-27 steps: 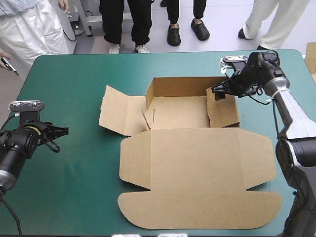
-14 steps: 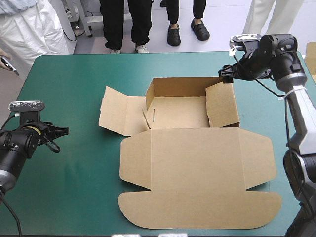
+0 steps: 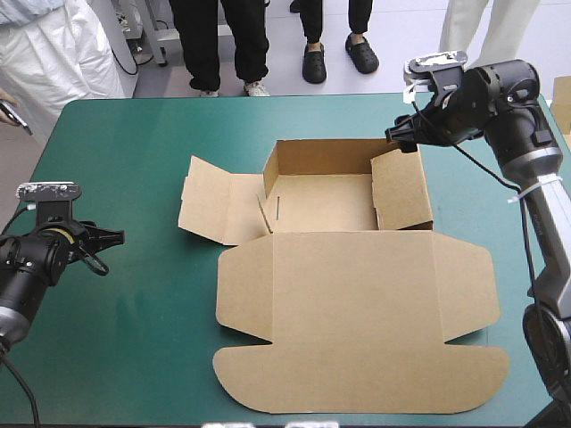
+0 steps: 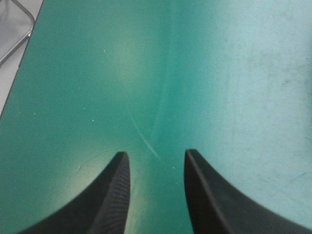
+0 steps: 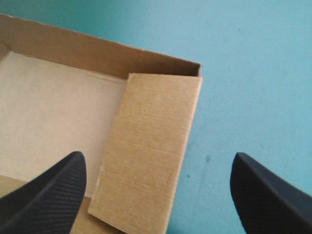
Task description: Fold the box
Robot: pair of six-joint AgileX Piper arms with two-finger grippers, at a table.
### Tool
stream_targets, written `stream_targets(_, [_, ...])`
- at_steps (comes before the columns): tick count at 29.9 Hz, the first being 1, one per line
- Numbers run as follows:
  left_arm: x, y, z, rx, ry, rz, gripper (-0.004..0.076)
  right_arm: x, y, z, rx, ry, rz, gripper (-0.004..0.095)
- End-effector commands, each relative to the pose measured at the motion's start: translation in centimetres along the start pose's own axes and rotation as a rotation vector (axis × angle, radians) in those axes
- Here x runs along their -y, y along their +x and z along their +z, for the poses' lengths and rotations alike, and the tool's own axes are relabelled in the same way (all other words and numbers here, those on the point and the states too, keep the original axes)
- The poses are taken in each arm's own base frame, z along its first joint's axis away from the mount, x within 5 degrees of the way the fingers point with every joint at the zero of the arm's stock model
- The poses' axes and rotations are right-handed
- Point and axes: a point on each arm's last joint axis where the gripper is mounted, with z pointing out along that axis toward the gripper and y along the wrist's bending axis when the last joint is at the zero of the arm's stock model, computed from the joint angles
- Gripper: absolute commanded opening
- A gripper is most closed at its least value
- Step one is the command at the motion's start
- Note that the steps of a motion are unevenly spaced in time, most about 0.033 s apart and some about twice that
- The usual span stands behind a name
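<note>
The brown box (image 3: pixel 352 294) lies mid-table as an open tray with its far wall and right wall raised. Its big lid is flat toward the near edge, and the left side flaps (image 3: pixel 219 198) are spread flat. My right gripper (image 3: pixel 395 135) hovers above the tray's far right corner, open and holding nothing. In the right wrist view its fingers (image 5: pixel 46 192) stand wide apart over the folded-in right wall (image 5: pixel 148 148) of the box. My left gripper (image 3: pixel 114 237) rests near the table's left edge, open, well clear of the box. Only the teal-green cover (image 4: pixel 195 73) lies ahead of it.
Bare teal-green cover (image 3: pixel 134 143) surrounds the box at the far left, the near left and along the right edge. The table's left edge (image 4: pixel 19 83) shows beside my left gripper.
My right gripper lifted off the tray's right wall, swung out toward the far right corner, then drifted slightly back left above it. The left arm and the box did not move.
</note>
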Motion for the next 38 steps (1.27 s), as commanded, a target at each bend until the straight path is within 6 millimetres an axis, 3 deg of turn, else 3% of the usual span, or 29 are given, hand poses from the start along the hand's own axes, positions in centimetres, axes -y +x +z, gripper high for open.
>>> stream_targets(1, [-0.1,-1.2,-1.1,0.090,0.008,-0.003,0.0262,0.9,0.9,-0.9,-0.009,0.088,-0.031,0.0734])
stream_targets(15, [-0.1,-1.2,-1.1,0.091,0.008,-0.003,0.0262,1.8,2.2,10.0,-0.263,0.000,0.037,0.0734])
stream_targets(23, [-0.1,-1.2,-1.1,0.093,0.009,0.000,0.0262,1.8,2.6,13.3,-0.304,-0.004,0.047,0.0702])
stream_targets(27, [-0.1,-1.2,-1.1,0.093,0.009,0.000,0.0262,1.6,2.9,14.4,-0.327,-0.024,0.058,0.0505])
stream_targets(29, [-0.1,-1.2,-1.1,0.093,0.009,0.000,0.0262,1.6,3.0,14.9,-0.336,-0.022,0.073,0.0346])
stream_targets(32, [-0.1,-1.2,-1.1,0.093,0.009,0.000,0.0262,1.6,3.0,15.1,-0.337,-0.017,0.099,0.0019])
stream_targets(38, [0.0,-1.2,-1.1,0.093,0.010,-0.002,0.0262,1.6,2.8,15.1,-0.318,-0.016,0.104,-0.0012])
